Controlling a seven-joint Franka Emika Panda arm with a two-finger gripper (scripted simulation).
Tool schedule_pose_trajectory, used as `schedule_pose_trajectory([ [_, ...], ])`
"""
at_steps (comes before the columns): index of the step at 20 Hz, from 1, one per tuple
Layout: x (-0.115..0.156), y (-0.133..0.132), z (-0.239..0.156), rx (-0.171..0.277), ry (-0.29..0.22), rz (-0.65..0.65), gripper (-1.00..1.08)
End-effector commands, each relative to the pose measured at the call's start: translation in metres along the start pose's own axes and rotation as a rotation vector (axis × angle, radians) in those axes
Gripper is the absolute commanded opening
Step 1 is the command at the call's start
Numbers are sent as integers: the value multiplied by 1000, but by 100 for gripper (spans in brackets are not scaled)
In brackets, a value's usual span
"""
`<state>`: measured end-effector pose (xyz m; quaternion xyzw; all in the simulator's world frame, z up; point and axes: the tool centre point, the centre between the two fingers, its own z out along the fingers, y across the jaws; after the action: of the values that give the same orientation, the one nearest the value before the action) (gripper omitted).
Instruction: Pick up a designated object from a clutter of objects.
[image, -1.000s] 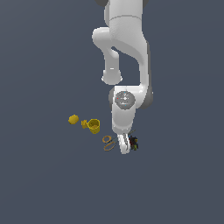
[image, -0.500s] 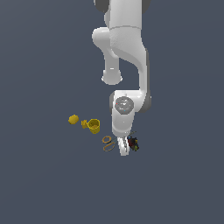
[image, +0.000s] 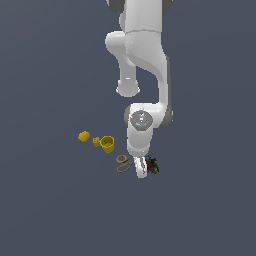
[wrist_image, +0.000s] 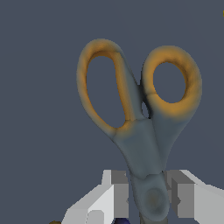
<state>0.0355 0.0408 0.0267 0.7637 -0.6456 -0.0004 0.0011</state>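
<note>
1. A yellow rounded lump is lying farthest toward the exterior view's left, with the yellow cup just beside it at its 4 o'clock.
2. The scissors are lying on the grey bench at the cup's 5 o'clock; in the exterior view the orange loop handles are showing on the arm's left and the thin blade tip on its right.
3. The gripper is hanging low over the scissors' blade end. The dark multicoloured cube-like thing is sitting just beside it, toward the exterior view's right.
4. In the wrist view the scissors are running lengthwise out from between the fingers. The loop handles are pointing away from the gripper and the grey pivot is sitting between the pads.
5. The fingers are standing narrow, one on each side of the pivot and crossing the long axis squarely. Whether they are pressing the metal or leaving a slight gap, I cannot tell.
6. Judging from this, the grasp is falling on the pivot, so the handle end may be sagging once lifted.
</note>
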Motion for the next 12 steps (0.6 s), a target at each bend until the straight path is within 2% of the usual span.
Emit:
schedule_pose_trajectory([
  [1, -1, 0, -1, 1, 0, 0, -100],
  [6, -10, -3, -15, 1, 0, 0, -100],
  [12, -32, -8, -51, 1, 0, 0, -100],
])
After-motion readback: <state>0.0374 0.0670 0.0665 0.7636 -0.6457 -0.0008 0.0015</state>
